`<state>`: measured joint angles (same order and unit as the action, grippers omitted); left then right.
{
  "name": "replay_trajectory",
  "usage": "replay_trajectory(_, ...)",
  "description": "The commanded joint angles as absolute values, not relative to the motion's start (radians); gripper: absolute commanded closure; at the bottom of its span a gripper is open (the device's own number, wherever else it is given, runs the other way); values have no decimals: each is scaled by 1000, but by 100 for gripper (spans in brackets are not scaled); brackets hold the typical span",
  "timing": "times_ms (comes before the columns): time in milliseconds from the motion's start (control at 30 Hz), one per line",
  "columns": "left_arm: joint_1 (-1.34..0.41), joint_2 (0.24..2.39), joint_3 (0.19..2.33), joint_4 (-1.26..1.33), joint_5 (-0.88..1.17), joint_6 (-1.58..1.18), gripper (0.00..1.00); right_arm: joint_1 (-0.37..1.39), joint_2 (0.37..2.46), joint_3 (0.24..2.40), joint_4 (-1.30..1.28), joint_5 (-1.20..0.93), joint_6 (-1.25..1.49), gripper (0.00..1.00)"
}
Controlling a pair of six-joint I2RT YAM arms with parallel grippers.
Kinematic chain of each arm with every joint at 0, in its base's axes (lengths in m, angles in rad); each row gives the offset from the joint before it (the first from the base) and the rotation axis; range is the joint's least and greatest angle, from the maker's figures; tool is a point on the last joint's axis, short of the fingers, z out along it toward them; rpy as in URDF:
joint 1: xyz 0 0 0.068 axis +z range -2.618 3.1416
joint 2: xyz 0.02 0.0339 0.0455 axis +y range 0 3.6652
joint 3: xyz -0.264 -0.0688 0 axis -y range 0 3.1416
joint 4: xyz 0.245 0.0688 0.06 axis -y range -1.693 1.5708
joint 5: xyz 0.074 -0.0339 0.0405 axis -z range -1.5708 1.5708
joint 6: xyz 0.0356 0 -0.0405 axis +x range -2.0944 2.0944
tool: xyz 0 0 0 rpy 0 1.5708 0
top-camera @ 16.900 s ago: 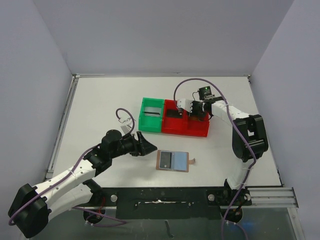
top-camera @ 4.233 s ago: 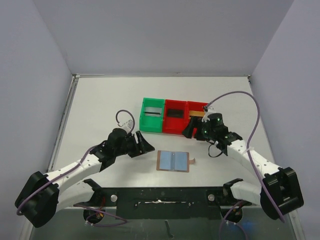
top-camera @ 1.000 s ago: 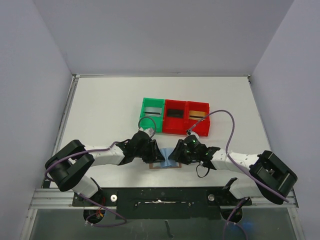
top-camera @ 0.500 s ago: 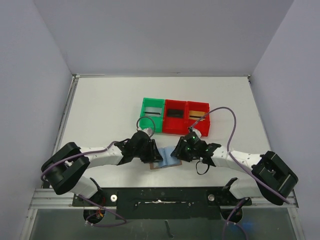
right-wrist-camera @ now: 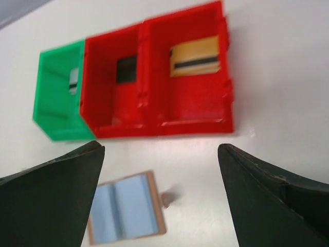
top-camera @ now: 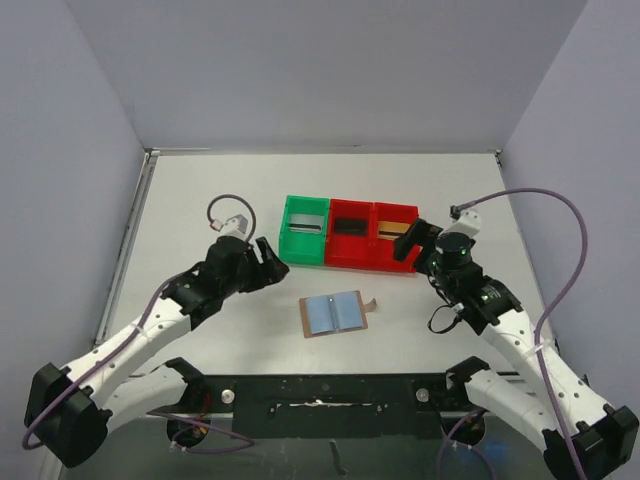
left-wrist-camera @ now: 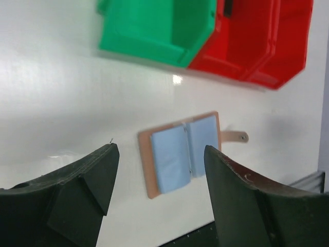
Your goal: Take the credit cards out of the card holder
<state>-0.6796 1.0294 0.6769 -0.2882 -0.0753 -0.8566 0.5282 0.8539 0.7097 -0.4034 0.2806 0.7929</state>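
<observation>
The card holder [top-camera: 335, 314] lies open and flat on the white table, brown edge around pale blue pockets, closing tab to its right. No card shows in its pockets. It also appears in the left wrist view as the card holder [left-wrist-camera: 180, 154] and in the right wrist view as the card holder [right-wrist-camera: 126, 208]. A gold card [right-wrist-camera: 195, 55], a black card [right-wrist-camera: 126, 69] and a pale card [right-wrist-camera: 73, 81] lie in the bins. My left gripper [top-camera: 268, 258] hangs open up and left of the holder. My right gripper [top-camera: 420, 240] hangs open to its upper right. Both are empty.
A green bin [top-camera: 284, 230] and two joined red bins [top-camera: 370, 262] stand in a row just behind the card holder. The right gripper hovers by the right end of the red bins. The table's near edge rail [top-camera: 320, 385] runs below the holder.
Both grippers were down on the card holder's two sides; they have let go, opened wide and pulled up and outward. The holder now lies open, slightly turned.
</observation>
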Motion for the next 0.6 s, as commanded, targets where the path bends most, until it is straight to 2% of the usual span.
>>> replay_trajectory(0,-542,925,764,-442,-171,-728,30,382,812,800,-415,391,505,2)
replay_trajectory(133,-435,869,888,-556,-262,-631,27,237,841,932,-430,235,369,2)
replay_trajectory(333,-415,847,1135,-681,-452,-552,26,234,841,1088,-483,235,358,2)
replay_trajectory(567,-416,801,1195,-685,-468,-555,25,235,782,1086,-436,209,367,2)
